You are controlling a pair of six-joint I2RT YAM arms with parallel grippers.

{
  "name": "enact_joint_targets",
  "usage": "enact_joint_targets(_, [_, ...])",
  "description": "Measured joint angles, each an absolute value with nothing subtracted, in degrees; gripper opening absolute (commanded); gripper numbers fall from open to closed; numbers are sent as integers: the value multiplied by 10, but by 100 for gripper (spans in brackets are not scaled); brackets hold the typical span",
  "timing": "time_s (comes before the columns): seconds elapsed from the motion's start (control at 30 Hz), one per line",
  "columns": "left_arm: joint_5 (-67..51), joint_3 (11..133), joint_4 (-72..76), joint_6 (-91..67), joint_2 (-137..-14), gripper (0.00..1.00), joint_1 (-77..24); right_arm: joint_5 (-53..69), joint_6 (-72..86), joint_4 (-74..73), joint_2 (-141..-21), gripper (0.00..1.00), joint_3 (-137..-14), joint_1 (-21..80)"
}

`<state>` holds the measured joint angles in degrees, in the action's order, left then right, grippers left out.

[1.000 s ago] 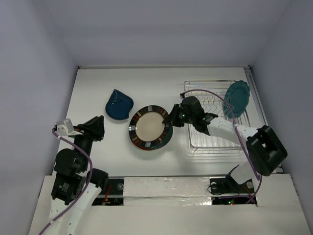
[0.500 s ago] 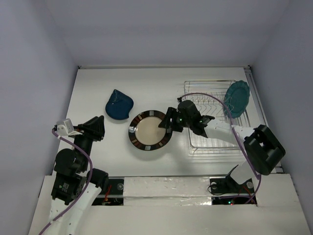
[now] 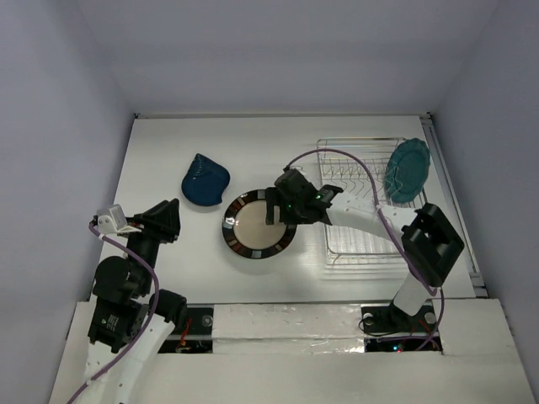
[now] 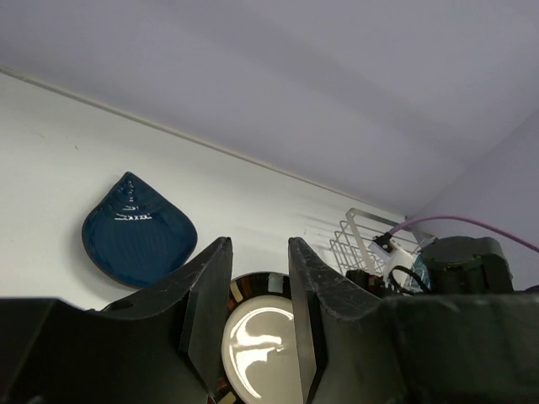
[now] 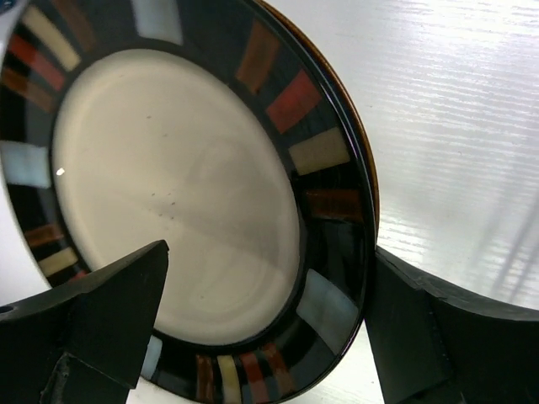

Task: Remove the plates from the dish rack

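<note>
A round plate (image 3: pixel 251 227) with a cream centre and a dark rim of coloured bars lies flat on the table. My right gripper (image 3: pixel 274 206) stands open over its right edge. In the right wrist view the plate (image 5: pixel 177 194) fills the frame, and the right gripper (image 5: pixel 269 252) straddles its rim, one finger (image 5: pixel 109 311) over the centre and the other outside. A dark blue shell-shaped plate (image 3: pixel 205 181) lies to the left. A teal plate (image 3: pixel 408 170) stands upright in the chrome dish rack (image 3: pixel 370 246). My left gripper (image 3: pixel 167 220) waits near the front left, slightly open and holding nothing.
White walls close in the table on three sides. The rack sits against the right edge. In the left wrist view, past my left gripper (image 4: pixel 257 244), I see the blue plate (image 4: pixel 139 231), the round plate (image 4: pixel 265 337) and the right arm (image 4: pixel 459 265).
The right gripper has opened and let go of the round plate, which went from tilted to flat on the table. The right arm shifted left. The left arm has stayed put.
</note>
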<state>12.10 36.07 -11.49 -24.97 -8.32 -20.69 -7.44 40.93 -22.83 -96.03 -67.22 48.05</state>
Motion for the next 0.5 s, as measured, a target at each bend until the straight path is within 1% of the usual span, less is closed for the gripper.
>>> enact_joint_targets(0.27, [121, 361, -116, -250, -74, 30, -207, -170, 387, -323, -1029, 97, -766, 522])
enact_joint_targets(0.5, [121, 361, -116, -250, -72, 30, -207, -248, 380, -379, -1040, 97, -804, 533])
